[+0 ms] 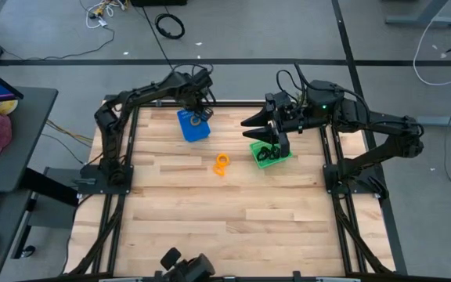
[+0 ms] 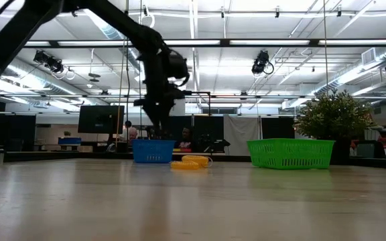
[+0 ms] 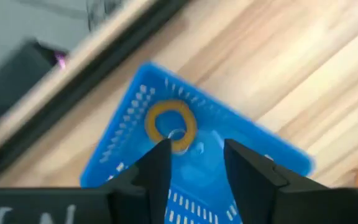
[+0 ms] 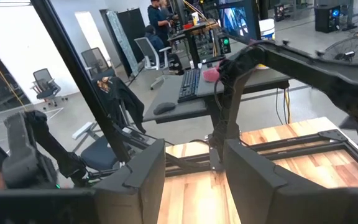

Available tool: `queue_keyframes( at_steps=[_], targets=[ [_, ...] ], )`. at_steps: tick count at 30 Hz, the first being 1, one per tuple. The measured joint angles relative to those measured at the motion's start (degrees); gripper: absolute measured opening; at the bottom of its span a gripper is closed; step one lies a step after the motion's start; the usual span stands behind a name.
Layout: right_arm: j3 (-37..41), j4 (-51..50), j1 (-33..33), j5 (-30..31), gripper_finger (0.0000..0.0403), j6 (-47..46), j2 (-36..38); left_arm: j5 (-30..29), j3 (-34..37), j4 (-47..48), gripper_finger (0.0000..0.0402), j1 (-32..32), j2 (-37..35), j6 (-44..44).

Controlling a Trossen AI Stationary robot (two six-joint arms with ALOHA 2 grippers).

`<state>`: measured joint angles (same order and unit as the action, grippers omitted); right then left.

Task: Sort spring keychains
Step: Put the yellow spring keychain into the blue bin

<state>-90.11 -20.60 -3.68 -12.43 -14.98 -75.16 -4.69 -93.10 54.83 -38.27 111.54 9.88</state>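
Orange spring keychain (image 3: 170,124) in blue bin (image 3: 129,149) — two more on table

Counter (image 1: 233,211): pale butcher-block wood in jointed strips, smooth with a low satin sheen. Blue bin (image 3: 135,124) and green bin (image 2: 291,153): slotted moulded plastic, lightly glossy. Orange spring keychain (image 3: 170,123) inside the blue bin: coiled, plastic-looking, slightly shiny. Left tool (image 3: 194,163) fingers: matt black, hard-surfaced. Frame rails (image 1: 128,149): matt black metal.
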Motion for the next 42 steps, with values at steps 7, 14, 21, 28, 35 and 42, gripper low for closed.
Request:
queue_keyframes(
  at_steps=[7,14,21,28,35,42],
  targets=[
    [0.00,-0.50,-0.02,0.00,0.0164,0.09,0.00,-0.80,0.00,-7.66,0.0077,1.88,-11.19,-1.57],
    [0.02,-2.06,-0.02,0.00,0.0164,0.48,0.28,-1.07,0.00,-12.65,0.0006,7.30,-22.88,-5.82],
    [0.02,-3.65,-0.02,0.00,0.0164,0.52,0.48,-5.01,-0.02,-14.46,0.0014,16.34,-30.07,-6.09],
    [0.02,-3.65,-0.02,0.00,0.0164,0.50,0.48,-7.35,6.59,-21.18,0.0006,25.06,-36.25,-7.51],
    [0.02,-3.64,-0.02,0.00,0.0164,-0.31,0.48,-3.64,27.00,-46.75,0.0003,32.99,-46.04,-6.96],
    [0.02,-3.06,-0.02,0.00,0.0164,-0.92,0.48,0.39,45.40,-67.90,0.0007,37.79,-51.49,-0.93]
  ],
)
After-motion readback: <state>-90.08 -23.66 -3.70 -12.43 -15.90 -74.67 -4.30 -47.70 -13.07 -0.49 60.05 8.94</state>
